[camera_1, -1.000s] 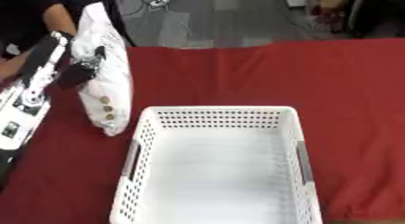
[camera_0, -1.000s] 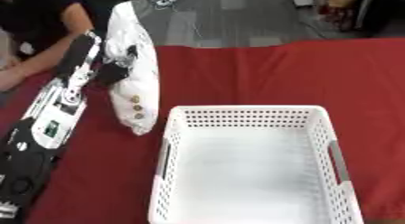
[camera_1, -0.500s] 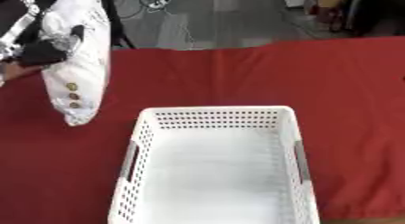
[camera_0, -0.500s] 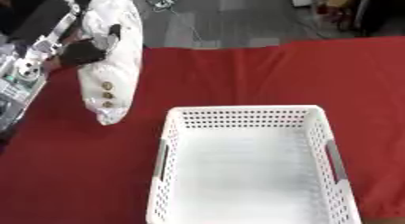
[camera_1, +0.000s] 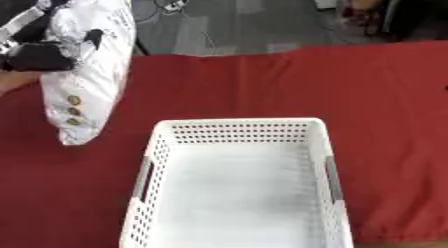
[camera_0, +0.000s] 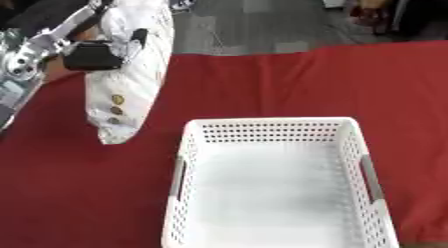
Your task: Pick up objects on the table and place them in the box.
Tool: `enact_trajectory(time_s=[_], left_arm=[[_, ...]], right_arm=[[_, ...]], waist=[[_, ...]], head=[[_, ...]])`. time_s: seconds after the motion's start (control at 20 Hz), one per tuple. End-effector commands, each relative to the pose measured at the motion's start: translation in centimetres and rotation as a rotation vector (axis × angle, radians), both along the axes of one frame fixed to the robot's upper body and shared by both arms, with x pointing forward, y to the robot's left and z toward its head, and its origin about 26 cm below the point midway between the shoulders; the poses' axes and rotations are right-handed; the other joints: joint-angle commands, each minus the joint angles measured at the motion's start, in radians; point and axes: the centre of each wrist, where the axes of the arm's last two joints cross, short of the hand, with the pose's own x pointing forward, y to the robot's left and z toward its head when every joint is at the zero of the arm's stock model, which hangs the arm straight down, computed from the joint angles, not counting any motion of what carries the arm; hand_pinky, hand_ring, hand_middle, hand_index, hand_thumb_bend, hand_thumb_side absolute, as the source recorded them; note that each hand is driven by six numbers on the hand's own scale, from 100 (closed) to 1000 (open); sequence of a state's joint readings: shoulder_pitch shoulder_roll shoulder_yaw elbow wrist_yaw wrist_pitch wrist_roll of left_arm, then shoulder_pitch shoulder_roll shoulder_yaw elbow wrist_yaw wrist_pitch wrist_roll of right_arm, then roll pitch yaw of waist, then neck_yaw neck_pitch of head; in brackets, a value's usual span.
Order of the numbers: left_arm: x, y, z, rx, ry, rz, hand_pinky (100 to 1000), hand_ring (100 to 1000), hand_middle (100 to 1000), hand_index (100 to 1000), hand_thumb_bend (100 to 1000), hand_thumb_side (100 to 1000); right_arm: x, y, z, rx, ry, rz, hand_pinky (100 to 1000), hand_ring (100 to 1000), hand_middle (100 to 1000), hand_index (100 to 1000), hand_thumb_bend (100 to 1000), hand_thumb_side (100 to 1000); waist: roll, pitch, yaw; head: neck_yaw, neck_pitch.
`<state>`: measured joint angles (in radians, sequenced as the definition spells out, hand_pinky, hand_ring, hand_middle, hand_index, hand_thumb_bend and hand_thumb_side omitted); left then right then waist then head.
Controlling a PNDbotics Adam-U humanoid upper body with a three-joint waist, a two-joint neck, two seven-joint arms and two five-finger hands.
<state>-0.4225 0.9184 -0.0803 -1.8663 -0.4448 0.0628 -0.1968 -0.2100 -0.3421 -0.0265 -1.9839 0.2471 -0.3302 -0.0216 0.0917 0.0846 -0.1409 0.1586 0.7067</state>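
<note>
A white plastic bag (camera_0: pixel 131 72) with small round brown prints near its bottom hangs lengthwise in the air at the upper left, over the red cloth. My left hand (camera_0: pixel 94 54) is shut on its upper part, black fingers curled into the bag. A white perforated basket (camera_0: pixel 276 182) with grey handles stands low in the middle, and I see nothing inside it. The bag hangs to the left of the basket's far left corner. My right hand shows in no view.
The red cloth (camera_0: pixel 289 87) covers the table, with grey floor and cables beyond its far edge. A person's bare forearm is at the cloth's far left edge, behind my left arm (camera_0: pixel 26 57).
My left hand has lifted the bag off the cloth and kept it at the upper left. The basket sits where it was.
</note>
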Motion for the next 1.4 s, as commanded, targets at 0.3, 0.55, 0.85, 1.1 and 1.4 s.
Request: enact_trajectory(time_s=[0.3,0.55,0.85,1.1,1.4], left_arm=[[-0.1,-4.0,3.3,0.046,-0.037,-0.162,568,359,291,247,100,509],[1.4,-7.2,3.9,0.063,-0.018,-0.269,570,357,290,246,100,511],[3.3,-10.6,3.6,0.097,0.013,-0.362,578,355,289,250,100,514],[5.0,-12.9,2.6,0.130,0.049,-0.398,583,353,288,250,100,517],[6.4,-14.5,0.6,0.207,0.085,-0.429,618,356,292,255,100,516]], right_arm=[[-0.2,0.0,0.6,-0.024,-0.014,0.010,560,779,856,1000,308,985],[-0.2,0.1,0.4,-0.027,-0.006,0.017,560,779,856,1000,308,984],[-0.2,0.2,0.3,-0.027,-0.002,0.023,559,779,856,1000,308,983],[-0.2,0.3,0.3,-0.028,0.001,0.031,559,779,856,1000,307,983],[-0.2,0.4,0.2,-0.027,0.003,0.036,559,779,856,1000,307,982]], waist=[[-0.003,-0.017,-0.002],[-0.004,-0.021,-0.004],[-0.005,-0.023,-0.004],[-0.007,-0.024,-0.007],[-0.007,-0.023,-0.011]], head=[[0.002,-0.009],[0.012,-0.008],[0.020,-0.010],[0.025,-0.019],[0.030,-0.020]])
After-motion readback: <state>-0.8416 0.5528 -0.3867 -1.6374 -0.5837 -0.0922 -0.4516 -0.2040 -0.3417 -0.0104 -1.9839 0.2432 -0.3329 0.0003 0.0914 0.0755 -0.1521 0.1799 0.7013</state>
